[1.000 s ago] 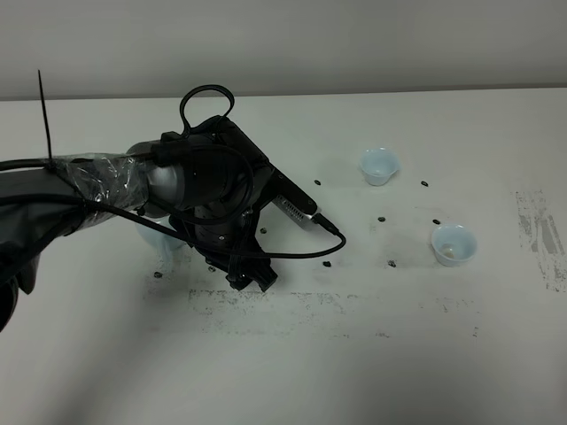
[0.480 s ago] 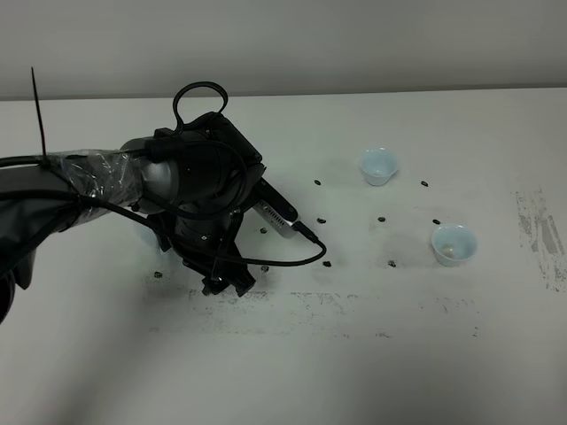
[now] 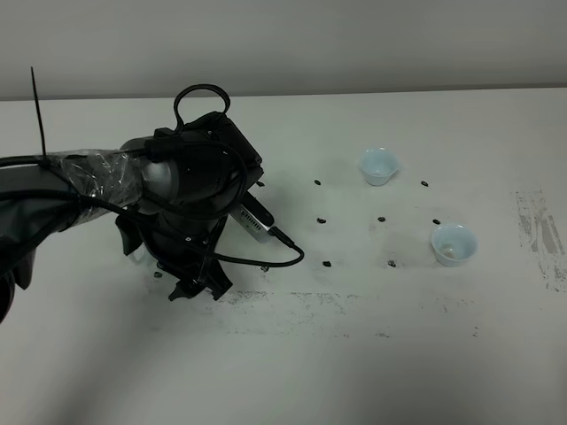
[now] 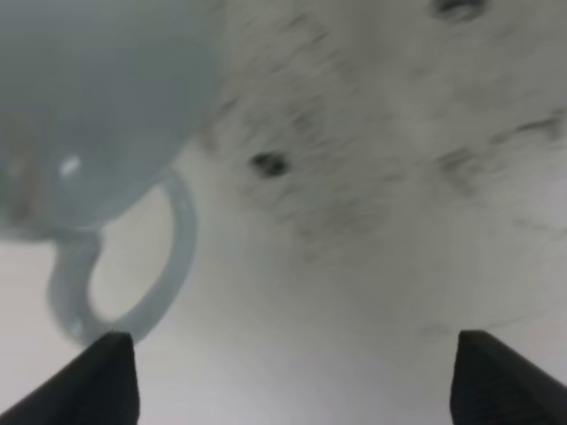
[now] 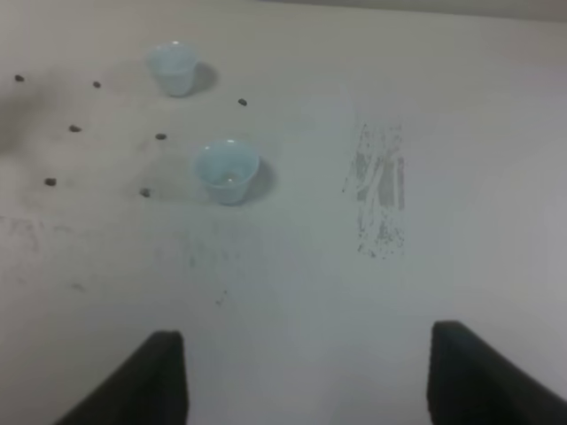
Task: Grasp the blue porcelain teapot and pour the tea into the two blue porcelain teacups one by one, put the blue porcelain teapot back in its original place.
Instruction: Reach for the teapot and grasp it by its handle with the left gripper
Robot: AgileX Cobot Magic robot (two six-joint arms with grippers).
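The blue porcelain teapot (image 4: 89, 97) fills a corner of the left wrist view, with its loop handle (image 4: 173, 257) facing my left gripper (image 4: 292, 381). The gripper is open and empty, and one fingertip (image 4: 106, 376) sits just short of the handle. In the exterior high view my left arm hides the teapot, and the left gripper (image 3: 199, 288) points down at the table. The two blue porcelain teacups (image 3: 378, 166) (image 3: 454, 243) stand upright at the right; the right wrist view shows them too (image 5: 173, 67) (image 5: 226, 171). My right gripper (image 5: 310, 381) is open, empty and well away from them.
Small dark specks (image 3: 328, 263) dot the white table between the arm and the cups. A scuffed grey band (image 3: 354, 305) runs along the front and a scuffed patch (image 3: 540, 235) lies at the right. A black cable (image 3: 266, 258) loops off the left wrist.
My left arm has swung to the left and toward the front, carrying the open gripper with it. The cups have not moved.
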